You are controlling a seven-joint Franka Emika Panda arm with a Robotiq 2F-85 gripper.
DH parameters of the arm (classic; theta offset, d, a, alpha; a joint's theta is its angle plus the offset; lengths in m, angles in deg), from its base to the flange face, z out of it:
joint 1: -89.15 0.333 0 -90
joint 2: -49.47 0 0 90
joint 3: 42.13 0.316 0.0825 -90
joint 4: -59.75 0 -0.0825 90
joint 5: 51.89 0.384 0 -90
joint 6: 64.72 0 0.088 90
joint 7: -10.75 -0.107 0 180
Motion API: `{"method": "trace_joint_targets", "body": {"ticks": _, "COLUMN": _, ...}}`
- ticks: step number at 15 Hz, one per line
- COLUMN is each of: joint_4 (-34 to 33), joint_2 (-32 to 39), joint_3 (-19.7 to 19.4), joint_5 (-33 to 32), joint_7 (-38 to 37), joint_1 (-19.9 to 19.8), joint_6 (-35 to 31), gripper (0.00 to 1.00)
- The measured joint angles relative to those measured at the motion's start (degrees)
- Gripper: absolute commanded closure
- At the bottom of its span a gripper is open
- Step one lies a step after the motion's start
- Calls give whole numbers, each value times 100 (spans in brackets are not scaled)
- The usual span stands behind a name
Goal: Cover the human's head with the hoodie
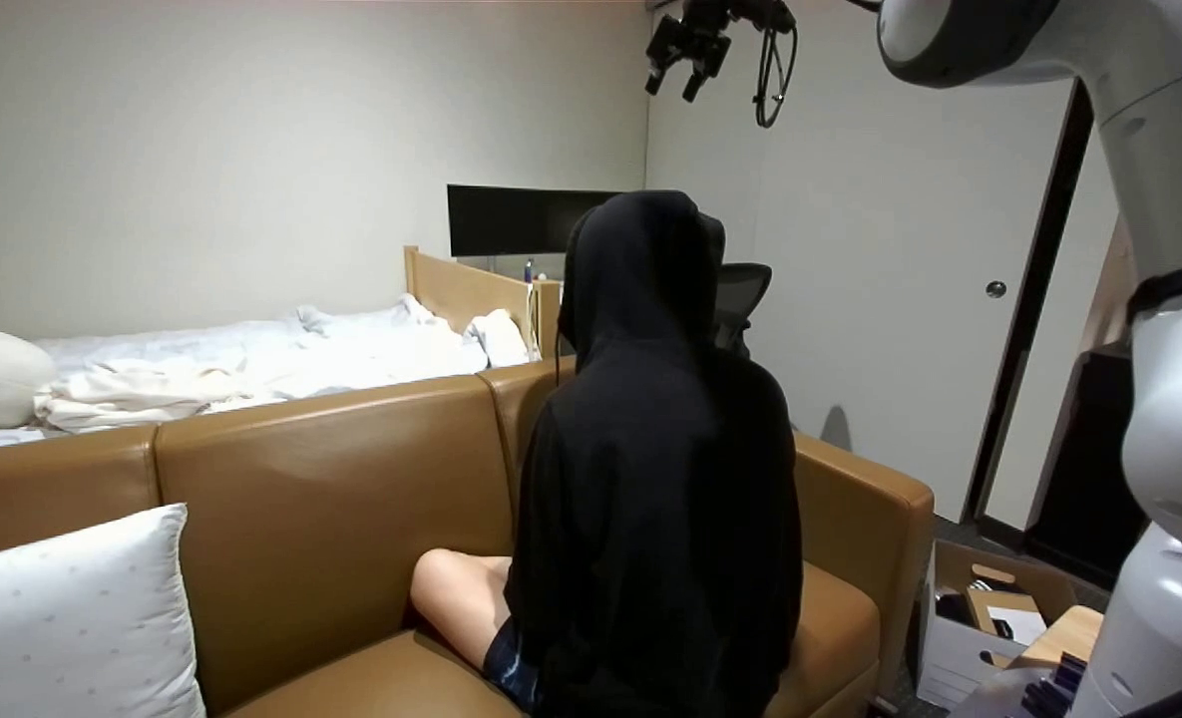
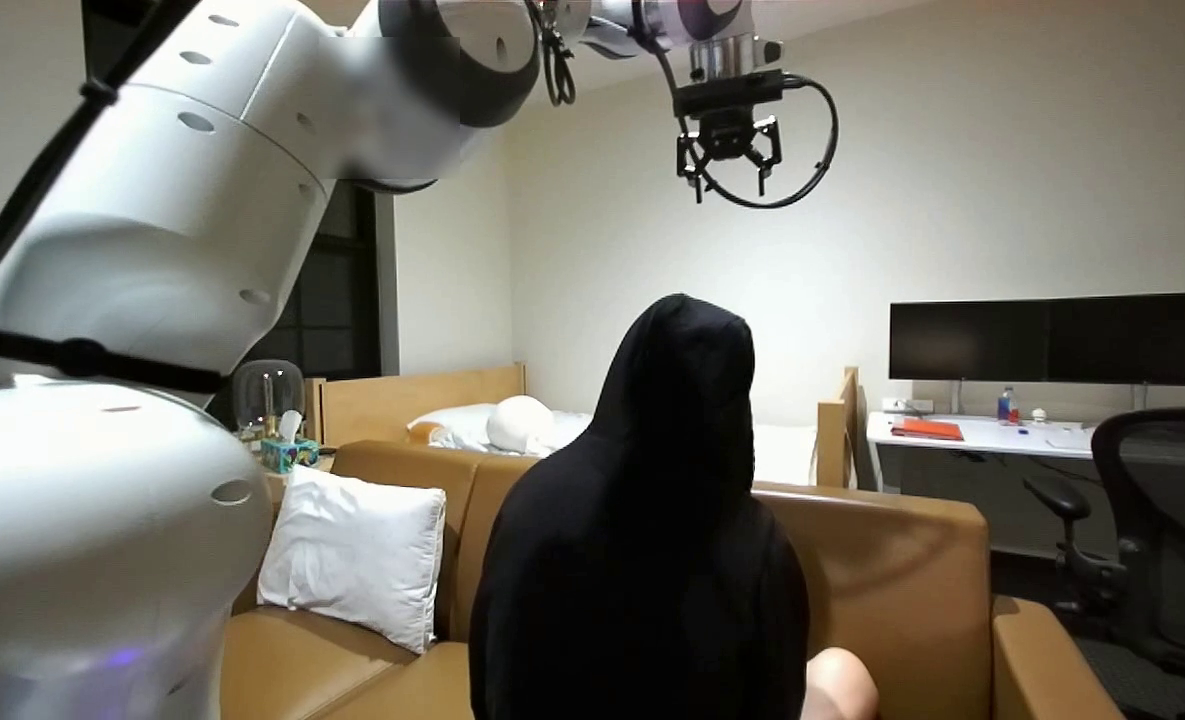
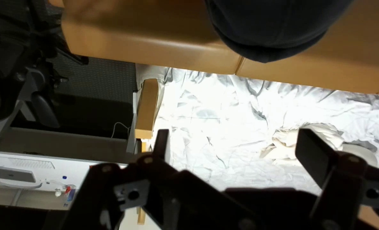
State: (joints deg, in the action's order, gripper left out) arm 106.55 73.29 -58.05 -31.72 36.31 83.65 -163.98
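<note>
A person sits on the couch with their back to both exterior views, wearing a black hoodie. The hood is up and covers the back and top of the head. The head itself is hidden, and the face is not visible. In the wrist view the dark hood shows from above at the top edge. My gripper hangs in the air above the hood, well apart from it. Its fingers are spread wide with nothing between them.
The brown couch surrounds the person. A white pillow lies on it. A bed stands behind the couch. A desk with monitors and an office chair stand nearby. An open box sits beside the couch.
</note>
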Motion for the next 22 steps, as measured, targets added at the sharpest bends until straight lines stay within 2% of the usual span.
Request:
{"method": "trace_joint_targets", "body": {"ticks": 8, "joint_4": 1897, "joint_2": -1212, "joint_3": 21, "joint_5": -496, "joint_7": -1080, "joint_1": 1202, "joint_6": 0, "gripper": 0}}
{"method": "trace_joint_targets", "body": {"ticks": 13, "joint_4": 3297, "joint_2": -2120, "joint_3": 51, "joint_5": -777, "joint_7": -1589, "joint_1": 1652, "joint_6": -2, "gripper": 0}}
{"method": "trace_joint_targets", "body": {"ticks": 16, "joint_4": 4104, "joint_2": -2605, "joint_3": 114, "joint_5": -867, "joint_7": -1928, "joint_1": 1777, "joint_6": -17, "gripper": 0}}
{"method": "trace_joint_targets", "body": {"ticks": 22, "joint_4": 5502, "joint_2": -3330, "joint_3": 1068, "joint_5": -865, "joint_7": -2666, "joint_1": 1282, "joint_6": -243, "gripper": 0}}
